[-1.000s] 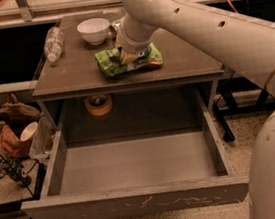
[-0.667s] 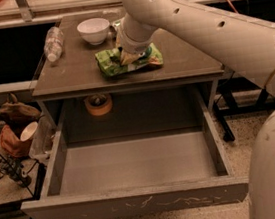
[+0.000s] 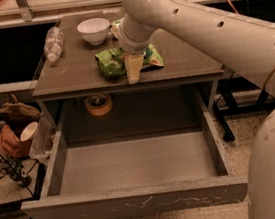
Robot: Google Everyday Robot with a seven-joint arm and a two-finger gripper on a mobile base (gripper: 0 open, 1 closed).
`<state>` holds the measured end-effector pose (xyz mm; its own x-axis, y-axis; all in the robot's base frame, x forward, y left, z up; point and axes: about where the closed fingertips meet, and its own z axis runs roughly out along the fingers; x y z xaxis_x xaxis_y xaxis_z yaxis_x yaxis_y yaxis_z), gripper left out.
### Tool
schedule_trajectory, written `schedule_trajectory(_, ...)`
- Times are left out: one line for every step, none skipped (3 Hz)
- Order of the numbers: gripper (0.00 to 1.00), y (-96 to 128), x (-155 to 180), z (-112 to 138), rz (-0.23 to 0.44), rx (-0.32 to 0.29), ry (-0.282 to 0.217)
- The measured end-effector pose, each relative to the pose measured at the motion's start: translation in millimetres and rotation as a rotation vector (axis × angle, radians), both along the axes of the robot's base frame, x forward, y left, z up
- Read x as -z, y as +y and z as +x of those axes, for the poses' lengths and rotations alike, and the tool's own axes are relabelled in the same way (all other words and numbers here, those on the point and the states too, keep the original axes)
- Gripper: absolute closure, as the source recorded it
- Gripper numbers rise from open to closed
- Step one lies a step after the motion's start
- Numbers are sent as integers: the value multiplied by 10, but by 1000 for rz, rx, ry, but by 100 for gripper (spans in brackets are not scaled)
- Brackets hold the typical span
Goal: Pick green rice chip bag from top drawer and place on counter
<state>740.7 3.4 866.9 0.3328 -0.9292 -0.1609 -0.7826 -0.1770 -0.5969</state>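
Observation:
The green rice chip bag [image 3: 112, 63] lies flat on the counter [image 3: 72, 74], near the middle of its front half. My gripper [image 3: 133, 69] hangs over the bag's middle, and its tip reaches down toward the counter's front edge. It hides the centre of the bag, so green shows on both sides of it. The top drawer [image 3: 134, 162] is pulled fully out below the counter. Its flat grey bottom holds a tape roll at the back left, and its front panel [image 3: 134, 202] is scratched.
A white bowl [image 3: 93, 29] and a clear plastic bottle [image 3: 53, 43] on its side sit at the back left of the counter. A tape roll [image 3: 98, 104] sits inside the drawer, at its back left. Bags and cables [image 3: 14, 132] crowd the floor at left. My arm spans the right side.
My gripper has opened over the bag and now reaches lower in the picture. The bag stays in the same place on the counter.

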Motion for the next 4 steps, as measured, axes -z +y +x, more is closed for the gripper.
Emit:
schedule_trajectory(0,0,0,0,0,0,0)
schedule_trajectory(0,-114,-123,-36,-19,26,-9)
schedule_trajectory(0,-775,-713,-341,-113,180,-51)
schedule_trajectory(0,-1477,-1421,-796,-151,358,-115)
